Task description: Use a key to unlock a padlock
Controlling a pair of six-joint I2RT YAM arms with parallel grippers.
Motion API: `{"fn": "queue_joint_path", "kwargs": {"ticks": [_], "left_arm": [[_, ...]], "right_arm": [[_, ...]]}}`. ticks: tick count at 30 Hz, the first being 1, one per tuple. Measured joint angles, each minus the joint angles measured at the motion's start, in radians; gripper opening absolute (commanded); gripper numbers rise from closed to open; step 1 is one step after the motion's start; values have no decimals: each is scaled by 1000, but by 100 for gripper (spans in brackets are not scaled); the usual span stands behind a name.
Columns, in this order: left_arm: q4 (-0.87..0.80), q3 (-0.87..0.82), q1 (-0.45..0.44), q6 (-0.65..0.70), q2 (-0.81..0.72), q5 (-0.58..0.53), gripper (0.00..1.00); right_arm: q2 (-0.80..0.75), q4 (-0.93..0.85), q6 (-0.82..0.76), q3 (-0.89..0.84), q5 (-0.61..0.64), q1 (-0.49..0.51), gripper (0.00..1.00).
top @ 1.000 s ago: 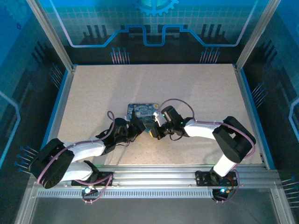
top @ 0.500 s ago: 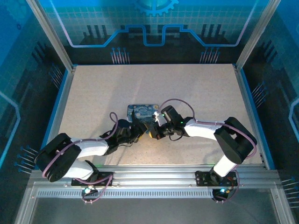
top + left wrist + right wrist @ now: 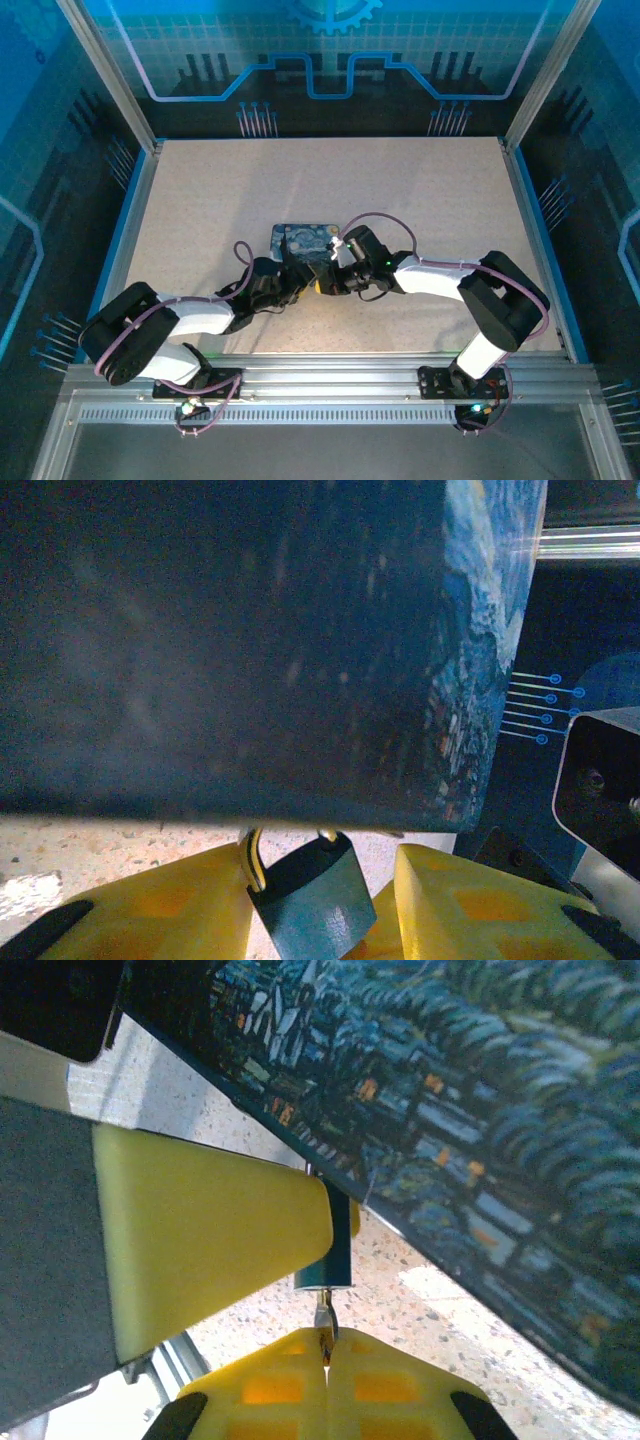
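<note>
- Left hand is closing its yellow fingers around the padlock; the lock's teal-blue body sits loose between them, its thin shackle pointing away toward the box.
- Right hand has its yellow fingers pressed together on the key, a thin metal sliver whose tip meets the underside of the padlock just beyond the fingertips.
- Just past both hands lies the box, flat and rectangular, printed with a swirling dark-blue night sky and small lit houses. Whether the lock touches its edge I cannot tell.
- Beneath the hands the desk is pale, speckled and matte.
- Around it stand aluminium frame posts, a ribbed aluminium rail back by the arm bases, and blue-lit walls with circuit-like lines and a gear outline.
</note>
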Motion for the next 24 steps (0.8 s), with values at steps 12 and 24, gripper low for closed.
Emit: {"fn": "queue_joint_path", "kwargs": {"ticks": [12, 24], "left_arm": [[18, -10, -2, -25, 6, -22, 16], [22, -11, -5, -30, 6, -22, 0]], "right_arm": [[0, 41, 103, -10, 2, 11, 0], [-20, 98, 113, -51, -1, 10, 20]]}}
